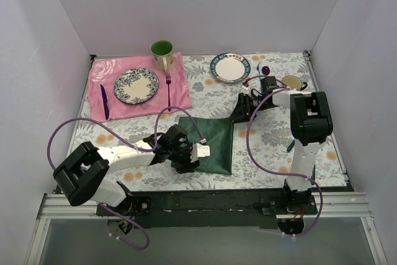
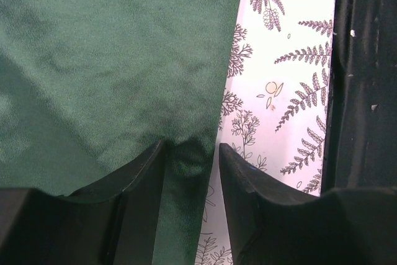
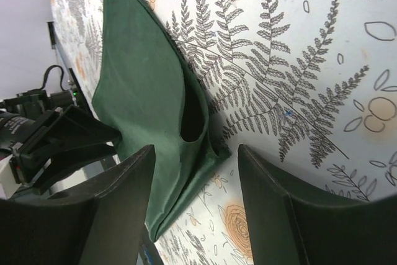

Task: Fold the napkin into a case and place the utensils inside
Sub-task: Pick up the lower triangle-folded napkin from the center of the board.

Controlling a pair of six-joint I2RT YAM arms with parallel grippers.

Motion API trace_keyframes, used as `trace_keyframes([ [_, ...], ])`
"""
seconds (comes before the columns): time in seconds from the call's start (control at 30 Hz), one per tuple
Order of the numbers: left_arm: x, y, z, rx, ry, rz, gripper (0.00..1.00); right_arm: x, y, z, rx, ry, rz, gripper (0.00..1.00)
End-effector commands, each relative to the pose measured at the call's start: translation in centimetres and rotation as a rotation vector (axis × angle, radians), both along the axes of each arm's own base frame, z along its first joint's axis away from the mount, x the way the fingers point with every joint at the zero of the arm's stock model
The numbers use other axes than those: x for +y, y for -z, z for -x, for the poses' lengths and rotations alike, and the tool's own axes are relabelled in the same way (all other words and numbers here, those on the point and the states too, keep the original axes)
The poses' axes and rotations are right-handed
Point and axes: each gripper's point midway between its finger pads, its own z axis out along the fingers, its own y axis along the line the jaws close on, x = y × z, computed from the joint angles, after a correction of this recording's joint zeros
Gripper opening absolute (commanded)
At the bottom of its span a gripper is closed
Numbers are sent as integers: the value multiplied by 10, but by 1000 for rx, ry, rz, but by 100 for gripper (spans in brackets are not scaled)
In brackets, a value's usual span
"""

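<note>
Left claw stands half-open astride the edge of the dark green napkin; right claw hangs released. The cloth looks soft, light and limp: pinch the corner just ahead.

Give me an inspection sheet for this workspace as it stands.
Surface: fern-print table cover, flat.
Job's things: napkin folded, a pocket gaping at one corner; utensils: teal ones partly seen by the right arm.
Clutter: pink cloth carrying patterned plate, purple knife, pink fork; green mug, white plate, purple spoon, cup at the back.
Tools: left tool open, astride the napkin's edge; right tool open above its far corner.
Cables: purple cable looping over the table by each arm.
Surroundings: plain white walls.
</note>
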Motion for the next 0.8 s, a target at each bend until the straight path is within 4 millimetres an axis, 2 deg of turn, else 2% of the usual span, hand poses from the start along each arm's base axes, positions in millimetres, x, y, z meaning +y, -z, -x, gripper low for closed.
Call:
trace_keyframes([
  [0.0,-2,-5,-1,-13,29,9,40,3,15,6,62,-16,18,63],
  [0.2,-2,-5,-1,-17,31,9,40,7,17,7,58,-37,31,44],
  [0.23,-2,-6,-1,-20,29,11,40,7,17,7,50,-40,32,35],
  [0.3,-3,-11,-2,-22,19,22,40,6,18,8,40,-42,41,28],
  [0.33,-3,-14,-2,-22,14,27,40,5,17,7,32,-45,42,19],
  [0.37,-3,-16,-2,-18,8,29,42,6,16,7,30,-46,45,15],
  [0.43,-7,-34,-5,-10,-29,75,46,5,14,7,-2,-70,47,6],
  [0.47,-9,-43,1,23,-18,104,48,4,13,6,-26,-83,46,3],
  [0.53,-10,-72,-8,57,-94,183,54,4,10,6,-64,-100,47,1],
  [0.57,-11,-84,-6,93,-92,223,55,4,8,6,-81,-112,46,1],
  [0.67,-4,-116,-25,137,-185,302,60,9,-5,5,-183,-163,23,1],
  [0.77,8,-130,-56,146,-291,325,65,17,-16,12,-282,-234,19,1],
])
